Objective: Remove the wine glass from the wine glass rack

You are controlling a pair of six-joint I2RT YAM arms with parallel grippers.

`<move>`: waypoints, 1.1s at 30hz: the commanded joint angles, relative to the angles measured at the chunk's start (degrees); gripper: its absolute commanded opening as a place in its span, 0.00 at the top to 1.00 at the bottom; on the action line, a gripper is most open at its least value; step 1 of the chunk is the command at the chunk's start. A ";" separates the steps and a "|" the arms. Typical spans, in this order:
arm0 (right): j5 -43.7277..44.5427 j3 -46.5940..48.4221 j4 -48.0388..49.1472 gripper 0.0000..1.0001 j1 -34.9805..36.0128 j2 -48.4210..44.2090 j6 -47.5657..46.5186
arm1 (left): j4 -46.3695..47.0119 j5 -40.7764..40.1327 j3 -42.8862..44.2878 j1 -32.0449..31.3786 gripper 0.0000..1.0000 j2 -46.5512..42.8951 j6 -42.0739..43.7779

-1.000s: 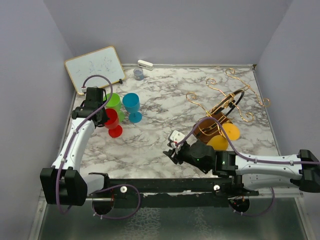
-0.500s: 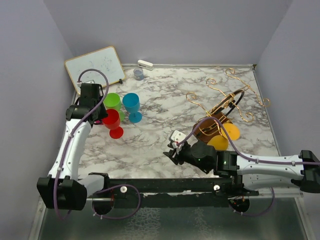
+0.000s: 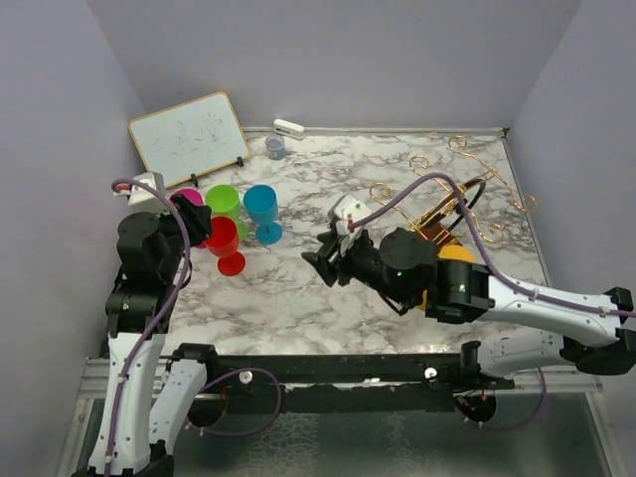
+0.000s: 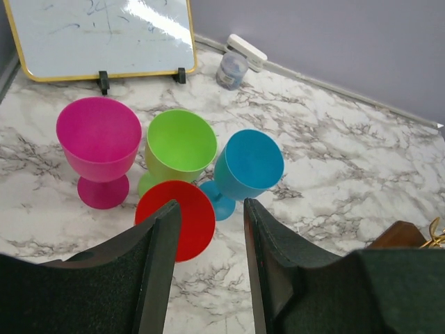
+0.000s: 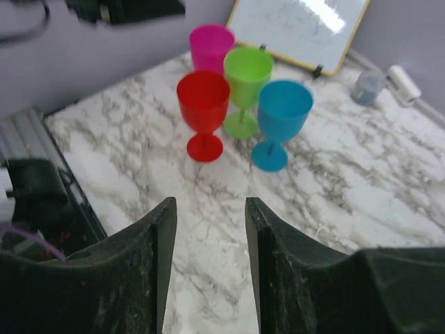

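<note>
The wine glass rack [image 3: 449, 211] lies at the right of the table, its gold wire arms [image 3: 497, 234] curling out from a dark wooden base; a brown corner of the rack [image 4: 402, 235] shows in the left wrist view. An orange wine glass [image 3: 457, 254] at the rack is mostly hidden behind my right arm. My right gripper [image 3: 320, 264] [image 5: 208, 205] hangs open over bare marble, left of the rack, with nothing between its fingers. My left gripper [image 3: 194, 219] [image 4: 208, 209] is open and empty, raised above and behind the red glass [image 4: 177, 216].
Pink [image 3: 189, 198], green [image 3: 223, 201], blue [image 3: 261, 205] and red [image 3: 223, 238] glasses stand upright in a cluster at the left. A whiteboard [image 3: 187, 134] leans at the back left. A small jar [image 3: 275, 147] and a white eraser [image 3: 288, 128] sit by the back wall.
My left gripper has opened, let go of the red glass and pulled back and up. My right arm has risen, its jaws slightly wider.
</note>
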 commanded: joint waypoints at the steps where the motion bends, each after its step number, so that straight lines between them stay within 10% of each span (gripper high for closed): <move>1: 11.57 16.16 -11.35 0.53 0.27 1.30 0.91 | 6.73 3.40 -4.32 0.36 0.56 1.51 -0.18; 10: 9.40 26.69 -25.17 0.45 -0.82 -3.18 10.15 | 12.00 7.30 -10.60 0.36 0.56 0.92 -0.26; 16: 13.51 44.34 -34.67 0.36 -2.65 11.62 2.74 | 14.16 10.39 -13.18 0.35 0.56 -1.42 0.06; 23: -30.63 60.45 -35.49 0.36 -50.01 21.27 10.83 | 14.83 11.00 -13.47 0.36 0.56 -3.53 0.44; 26: -46.84 51.17 -27.80 0.38 -66.94 15.14 22.93 | 14.90 10.37 -13.49 0.36 0.56 -4.11 0.73; 33: -49.79 24.63 -22.09 0.36 -76.14 -8.70 33.74 | 14.65 10.73 -13.71 0.36 0.56 -4.60 0.32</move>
